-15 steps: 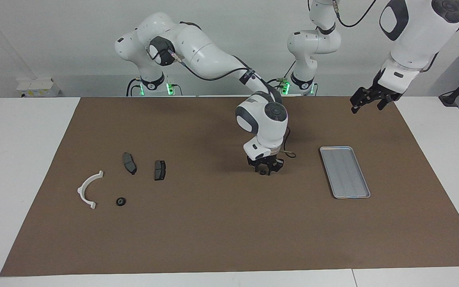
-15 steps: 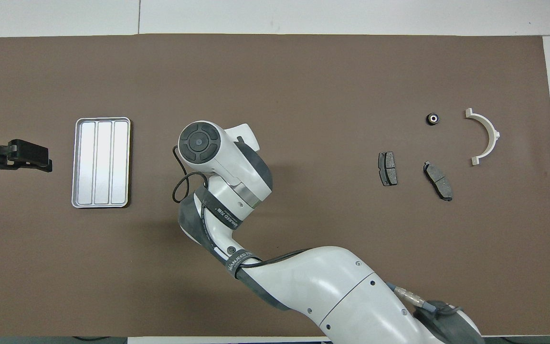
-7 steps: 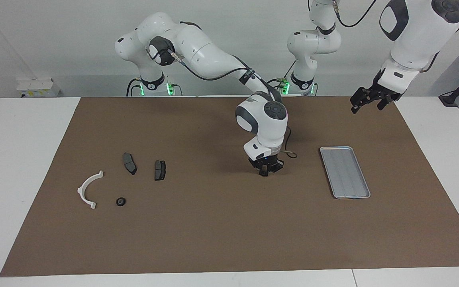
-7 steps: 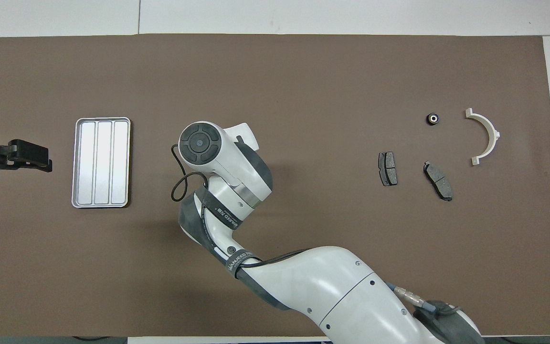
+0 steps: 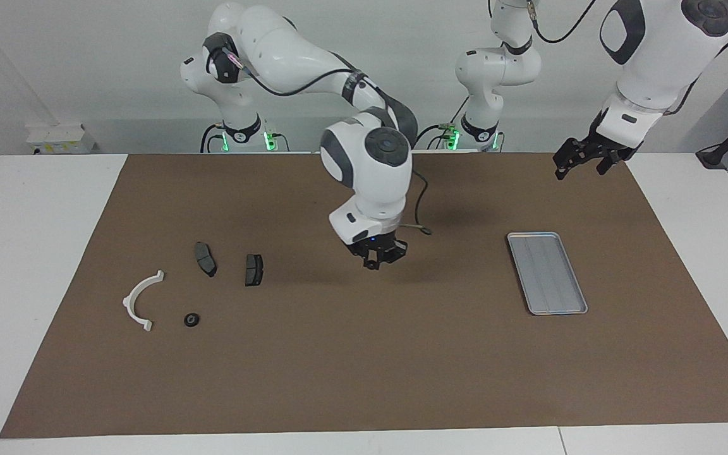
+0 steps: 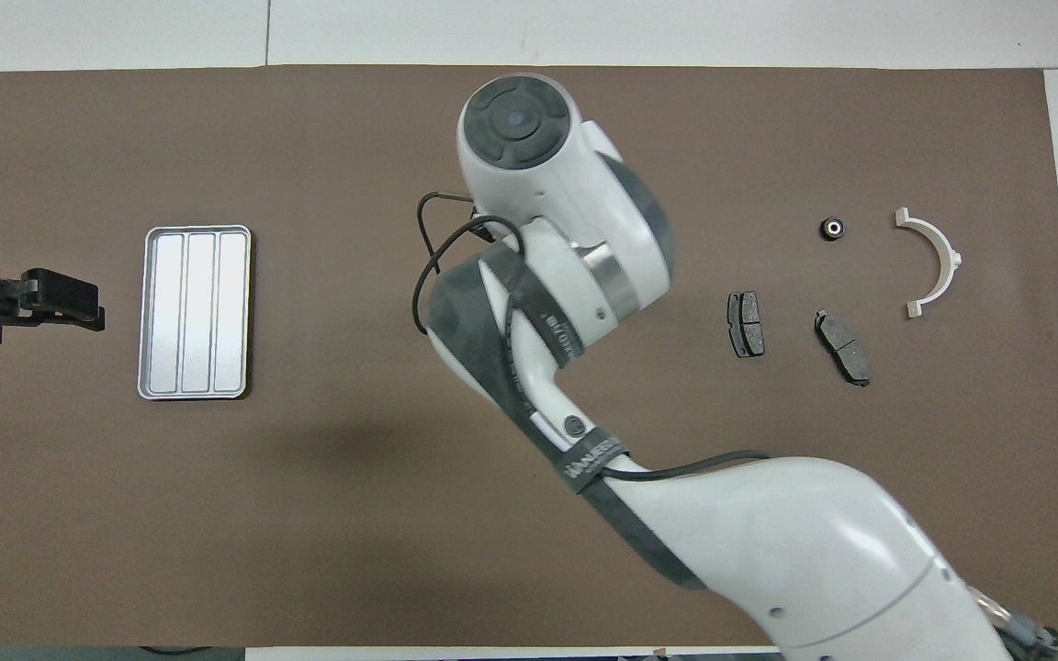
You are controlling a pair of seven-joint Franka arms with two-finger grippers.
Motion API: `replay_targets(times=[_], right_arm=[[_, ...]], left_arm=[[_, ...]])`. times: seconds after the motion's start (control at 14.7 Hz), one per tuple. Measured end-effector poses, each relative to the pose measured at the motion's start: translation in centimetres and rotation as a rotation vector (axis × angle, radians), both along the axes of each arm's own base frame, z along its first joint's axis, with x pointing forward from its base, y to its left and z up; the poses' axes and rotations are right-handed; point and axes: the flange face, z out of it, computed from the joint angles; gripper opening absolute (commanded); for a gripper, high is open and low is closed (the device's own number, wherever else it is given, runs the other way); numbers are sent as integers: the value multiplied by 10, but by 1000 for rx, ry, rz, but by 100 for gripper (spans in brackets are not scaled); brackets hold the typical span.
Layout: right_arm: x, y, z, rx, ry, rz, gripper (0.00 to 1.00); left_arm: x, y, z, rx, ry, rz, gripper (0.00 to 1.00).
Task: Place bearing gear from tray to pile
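On the desk's brown mat (image 5: 364, 366), the right gripper (image 5: 376, 258), a second ago down on the mat, has closed partway and lifted toward the pile (image 5: 203, 278). Whether it holds the bearing gear I cannot tell. The tray (image 5: 546, 272) lies bare. The left gripper (image 5: 582, 157) waits wide open.
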Motion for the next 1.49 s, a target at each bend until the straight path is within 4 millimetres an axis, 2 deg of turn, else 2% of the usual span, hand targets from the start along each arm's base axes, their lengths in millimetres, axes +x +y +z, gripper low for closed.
replay_targets(times=[0.07,0.14,0.27,0.41,0.54,0.61,0.75,0.88,1.22,1.36,1.49], right_arm=[[8,-37,22,3,12,64,0],[16,-70,35,5,21,124,0],[32,-127,39,7,35,233,0],[48,-177,19,10,42,316,0],[58,-221,-18,13,-4,373,0],[57,-237,-41,11,-36,391,0],[45,-257,-87,6,-73,408,0],[34,-266,-118,0,-78,419,0],[34,-289,-159,-8,-115,435,0],[37,-291,-174,-10,-127,435,0],[38,-290,-176,-10,-130,436,0]], left_arm=[[0,0,0,0,0,0,100],[0,0,0,0,0,0,100],[0,0,0,0,0,0,100],[0,0,0,0,0,0,100],[0,0,0,0,0,0,100],[0,0,0,0,0,0,100],[0,0,0,0,0,0,100],[0,0,0,0,0,0,100],[0,0,0,0,0,0,100],[0,0,0,0,0,0,100],[0,0,0,0,0,0,100]])
